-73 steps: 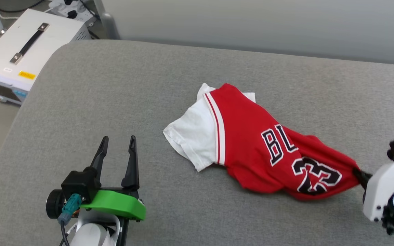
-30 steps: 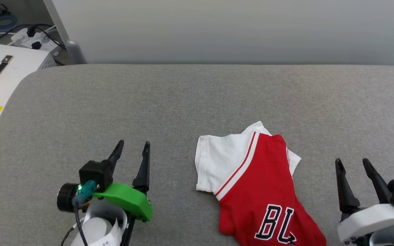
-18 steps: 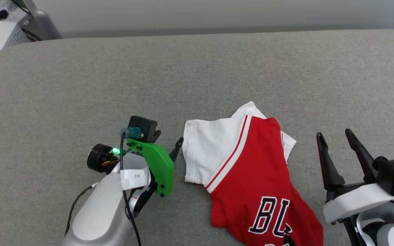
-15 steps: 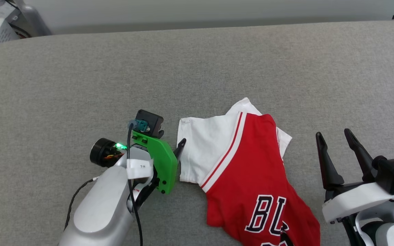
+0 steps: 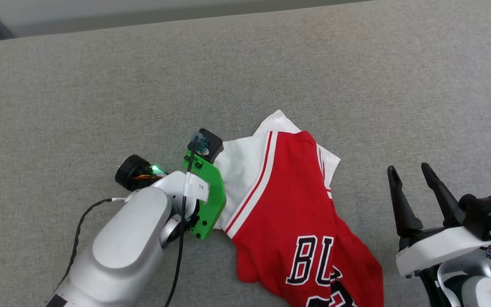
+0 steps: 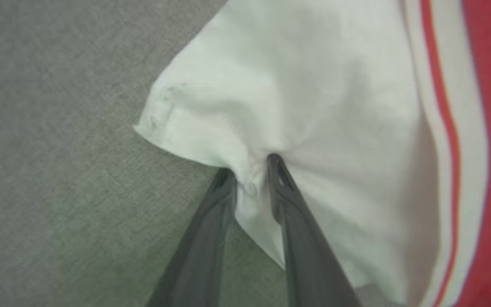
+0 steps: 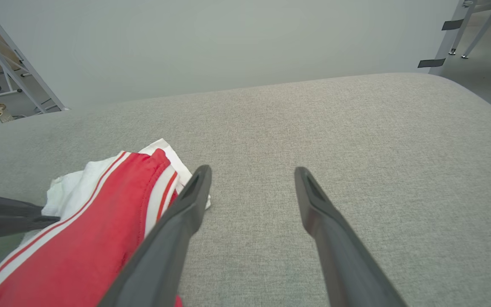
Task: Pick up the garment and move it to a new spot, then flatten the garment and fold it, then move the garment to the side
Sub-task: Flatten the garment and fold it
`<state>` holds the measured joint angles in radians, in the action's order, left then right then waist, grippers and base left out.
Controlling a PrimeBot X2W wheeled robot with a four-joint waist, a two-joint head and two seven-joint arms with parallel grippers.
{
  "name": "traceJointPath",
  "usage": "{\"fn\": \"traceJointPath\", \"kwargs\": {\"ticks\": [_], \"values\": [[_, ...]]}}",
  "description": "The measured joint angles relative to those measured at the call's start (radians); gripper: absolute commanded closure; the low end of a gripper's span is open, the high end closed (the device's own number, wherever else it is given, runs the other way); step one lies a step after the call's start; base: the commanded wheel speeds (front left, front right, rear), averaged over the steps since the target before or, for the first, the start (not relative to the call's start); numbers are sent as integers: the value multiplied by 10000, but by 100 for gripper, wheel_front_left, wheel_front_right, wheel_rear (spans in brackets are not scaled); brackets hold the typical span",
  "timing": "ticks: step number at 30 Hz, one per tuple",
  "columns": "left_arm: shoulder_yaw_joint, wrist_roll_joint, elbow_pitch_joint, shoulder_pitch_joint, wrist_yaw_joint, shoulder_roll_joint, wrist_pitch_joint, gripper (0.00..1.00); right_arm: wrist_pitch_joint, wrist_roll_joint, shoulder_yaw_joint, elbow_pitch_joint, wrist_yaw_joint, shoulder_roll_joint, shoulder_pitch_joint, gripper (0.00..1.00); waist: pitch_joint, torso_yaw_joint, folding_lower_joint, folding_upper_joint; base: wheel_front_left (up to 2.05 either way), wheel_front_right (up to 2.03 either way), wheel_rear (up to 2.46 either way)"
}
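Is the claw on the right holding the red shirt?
No, the right gripper stands open, nothing between its fingers, apart from the garment.

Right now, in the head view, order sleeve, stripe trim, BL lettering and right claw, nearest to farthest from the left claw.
1. white sleeve, pinched by the left claw.
2. stripe trim, just right of it.
3. BL lettering, lower right.
4. right claw, far right, touching nothing.

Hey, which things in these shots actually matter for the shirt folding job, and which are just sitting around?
Job: red jersey T-shirt; left pincer, nipping its white sleeve; right pincer, open beside it.
Just around: grey padded surface underneath; metal legs beyond it.
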<state>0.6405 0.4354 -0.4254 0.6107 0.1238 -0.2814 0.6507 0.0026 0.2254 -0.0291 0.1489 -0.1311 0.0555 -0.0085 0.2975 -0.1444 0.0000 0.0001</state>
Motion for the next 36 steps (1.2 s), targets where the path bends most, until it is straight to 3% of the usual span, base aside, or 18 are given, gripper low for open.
{"fn": "traceJointPath", "kwargs": {"ticks": [4, 11, 23, 27, 31, 32, 33, 34, 36], "values": [[148, -407, 148, -46, -163, -38, -970, 100, 12, 56, 184, -119, 0, -27, 10, 0, -141, 86, 1, 0, 0, 0, 0], [-376, -652, 1227, -577, -1032, -510, -2359, 100, 251, 56, 658, -182, 0, -38, 106, 0, -636, 484, 0, 0, 0, 0, 0], [-2188, 570, 3041, -4432, -3331, -1260, -2984, 100, 803, -8, 1170, 115, 0, -65, 624, 0, -1466, 1226, 0, 0, 0, 0, 0], [-2366, 1078, 3022, -5657, -3649, -1149, -3175, 100, 913, -2, 1275, 151, 0, -65, 743, 0, -1573, 1374, 0, 0, 0, 0, 0], [-2374, 1296, 2725, -5962, -3641, -807, -3542, 100, 991, 8, 1371, 146, 0, -67, 744, 0, -1623, 1454, 0, 0, 0, 0, 0], [-2387, 1335, 2677, -5962, -3609, -734, -3641, 93, 1016, 8, 1392, 146, 0, -65, 744, 0, -1643, 1467, 0, 0, 0, 0, 0], [-2389, 1365, 2615, -5959, -3593, -646, -3751, 64, 1076, 8, 1425, 150, 0, -67, 744, 0, -1670, 1484, 0, 0, 0, 0, 0], [-2374, 1379, 2564, -5953, -3563, -573, -3898, 0, 1087, 8, 1459, 148, 0, -67, 746, 0, -1700, 1505, 0, 0, 0, 0, 0], [-2364, 1333, 2483, -5914, -3521, -506, -4326, 0, 1091, 4, 1507, 151, 0, -67, 746, 0, -1750, 1542, 0, 0, 0, 0, 0]]}}
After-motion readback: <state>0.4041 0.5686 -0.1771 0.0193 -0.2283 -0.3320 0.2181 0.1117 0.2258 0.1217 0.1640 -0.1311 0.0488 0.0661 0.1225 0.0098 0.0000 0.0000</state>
